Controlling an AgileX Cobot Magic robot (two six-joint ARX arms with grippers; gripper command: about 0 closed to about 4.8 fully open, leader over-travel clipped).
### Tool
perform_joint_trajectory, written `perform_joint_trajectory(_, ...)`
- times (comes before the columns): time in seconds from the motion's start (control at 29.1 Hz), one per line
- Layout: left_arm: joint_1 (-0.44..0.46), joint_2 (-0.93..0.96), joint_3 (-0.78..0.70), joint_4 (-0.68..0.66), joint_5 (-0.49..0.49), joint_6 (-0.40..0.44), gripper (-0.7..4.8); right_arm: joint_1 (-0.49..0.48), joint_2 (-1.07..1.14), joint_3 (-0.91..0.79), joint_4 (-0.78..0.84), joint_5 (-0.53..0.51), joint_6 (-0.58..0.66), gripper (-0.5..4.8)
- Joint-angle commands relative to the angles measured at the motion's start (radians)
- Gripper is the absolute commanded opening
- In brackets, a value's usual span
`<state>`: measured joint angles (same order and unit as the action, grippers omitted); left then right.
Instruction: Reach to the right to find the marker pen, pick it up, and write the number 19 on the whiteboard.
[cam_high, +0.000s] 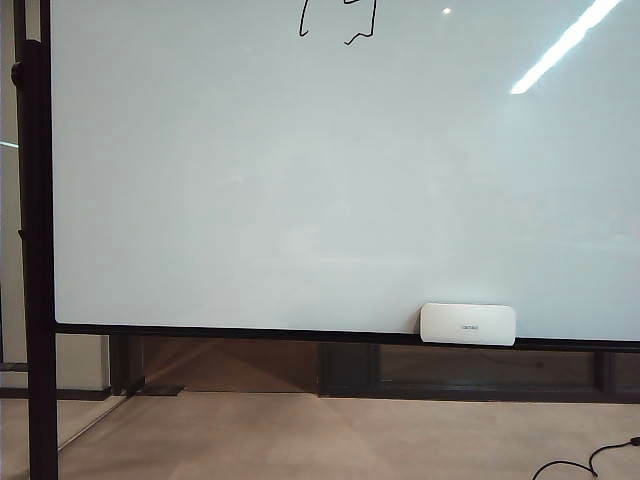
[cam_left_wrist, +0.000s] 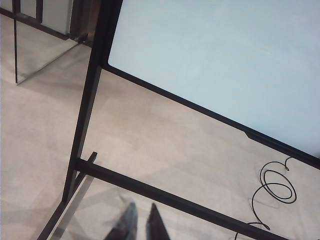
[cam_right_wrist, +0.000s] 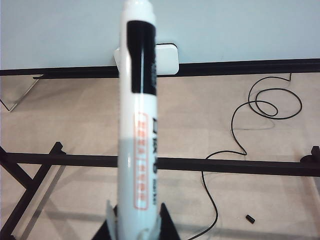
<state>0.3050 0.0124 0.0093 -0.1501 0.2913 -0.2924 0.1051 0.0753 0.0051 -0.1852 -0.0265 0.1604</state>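
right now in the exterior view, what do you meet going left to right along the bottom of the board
black stand post → bare lower edge of the whiteboard → white eraser block → black cable on the floor

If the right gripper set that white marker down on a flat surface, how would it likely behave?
The white cylindrical marker pen with black band, clamped in the right gripper, looks rigid, smooth plastic: probably light and somewhat slippery. Its round barrel would likely roll if laid down, and tip easily if stood upright.
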Motion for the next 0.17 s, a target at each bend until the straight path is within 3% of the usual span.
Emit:
perform_joint_trajectory(0.03, 0.0, 0.0, 0.001, -0.006, 0.001, -0.003, 0.35, 0.001, -0.001, 0.004, 0.006, 0.002, -0.001, -0.01)
perform_joint_trajectory(0.17, 0.0, 0.0, 0.001, -0.006, 0.001, -0.003, 0.35, 0.001, -0.001, 0.004, 0.006, 0.002, -0.001, -0.01)
